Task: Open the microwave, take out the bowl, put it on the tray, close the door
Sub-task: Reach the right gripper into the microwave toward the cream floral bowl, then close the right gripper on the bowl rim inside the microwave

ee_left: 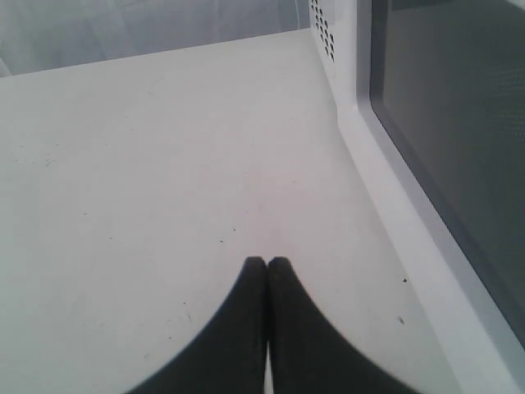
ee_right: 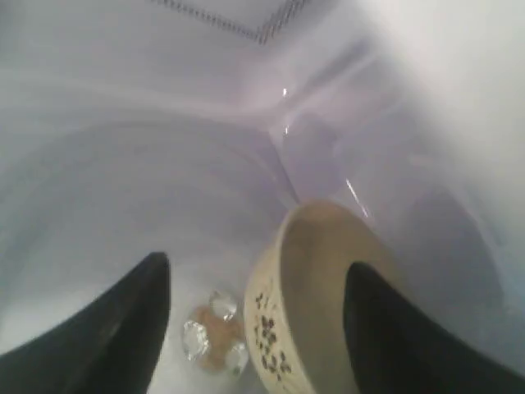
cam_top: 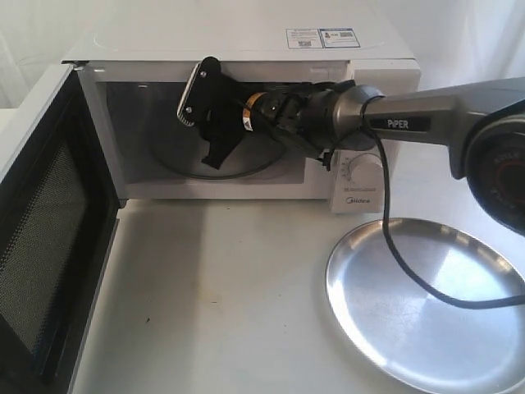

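Note:
The white microwave (cam_top: 246, 37) stands with its door (cam_top: 49, 246) swung wide open to the left, mesh side showing. My right gripper (cam_top: 201, 127) reaches into the cavity. In the right wrist view it (ee_right: 258, 263) is open but still short of the cream bowl (ee_right: 316, 279): neither finger is inside the bowl yet. The bowl is hidden behind the gripper in the exterior view. The silver tray (cam_top: 426, 312) lies empty at the front right. My left gripper (ee_left: 267, 263) is shut and empty, high over the table beside the door's window side (ee_left: 459, 123).
The glass turntable plate (cam_top: 176, 160) lies on the cavity floor. A black cable (cam_top: 410, 271) hangs from the right arm across the tray. The upper knob sits behind the right arm; the lower one shows below it. White tabletop (cam_top: 221, 295) spreads in front of the oven.

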### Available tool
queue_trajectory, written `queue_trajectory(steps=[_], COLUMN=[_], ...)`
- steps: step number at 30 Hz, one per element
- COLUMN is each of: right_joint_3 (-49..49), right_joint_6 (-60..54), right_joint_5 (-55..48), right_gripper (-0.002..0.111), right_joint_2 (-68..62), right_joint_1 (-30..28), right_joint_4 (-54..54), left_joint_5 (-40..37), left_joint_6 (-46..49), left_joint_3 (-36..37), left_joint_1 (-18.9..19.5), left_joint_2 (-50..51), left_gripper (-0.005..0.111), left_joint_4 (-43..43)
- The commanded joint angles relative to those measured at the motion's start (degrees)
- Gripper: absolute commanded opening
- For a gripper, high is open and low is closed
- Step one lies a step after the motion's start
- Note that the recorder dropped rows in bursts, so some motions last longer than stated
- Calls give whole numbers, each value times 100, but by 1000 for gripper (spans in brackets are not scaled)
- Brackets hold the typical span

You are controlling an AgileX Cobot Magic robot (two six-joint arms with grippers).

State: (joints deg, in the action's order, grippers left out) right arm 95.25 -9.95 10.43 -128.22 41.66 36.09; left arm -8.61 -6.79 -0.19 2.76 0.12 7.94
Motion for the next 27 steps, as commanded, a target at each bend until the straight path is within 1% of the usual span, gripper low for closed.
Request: queue_trajectory(steps=[1, 8, 10, 15, 20, 27], right_joint_3=[217, 848, 970, 1059, 1059, 1059], right_joint_6=[-38, -49, -35, -246, -291, -333], right_joint_5=[-215, -534, -642, -928, -940, -958], right_gripper=[59, 59, 57, 55, 55, 55], right_joint_2=[-268, -744, -814, -835, -835, -716], right_joint_1=[11, 25, 47, 60, 60, 255], right_joint_4=[-58, -29, -29, -13, -28, -15], left_joint_5=[10, 10, 10, 10, 10, 10], left_joint_6=[-36, -36, -36, -36, -36, -36], left_joint_3=[19, 19, 19, 19, 19, 19], left_joint_1=[-5, -5, -5, -5, -5, -5], left_joint_2=[-12, -12, -12, -12, -12, -12], left_gripper=[0, 0, 0, 0, 0, 0], left_joint_4=[-20, -20, -20, -20, -20, -20])
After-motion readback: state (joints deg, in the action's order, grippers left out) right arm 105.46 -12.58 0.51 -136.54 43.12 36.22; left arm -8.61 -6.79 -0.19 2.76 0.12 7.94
